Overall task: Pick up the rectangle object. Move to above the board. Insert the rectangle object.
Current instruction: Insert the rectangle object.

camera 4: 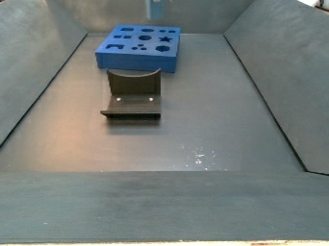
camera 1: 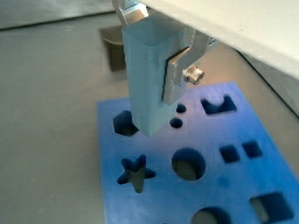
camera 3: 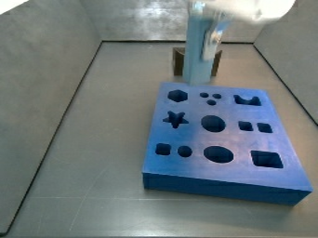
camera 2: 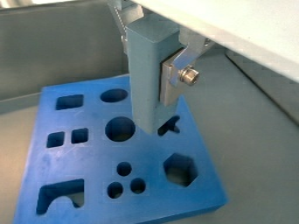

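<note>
Hand (camera 1: 163, 61) pinching the upright rectangle object (camera 1: 149, 79) above the board (camera 2: 70, 188) on the tabletop. Step: positioning over the board; next, align the block with a cut-out, then lower.

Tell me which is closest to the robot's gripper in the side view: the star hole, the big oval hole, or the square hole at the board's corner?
Gripper holds the rectangle object over the board's far edge.
1. Star hole, left side.
2. Oval hole, middle.
3. Square hole, near corner.
</note>
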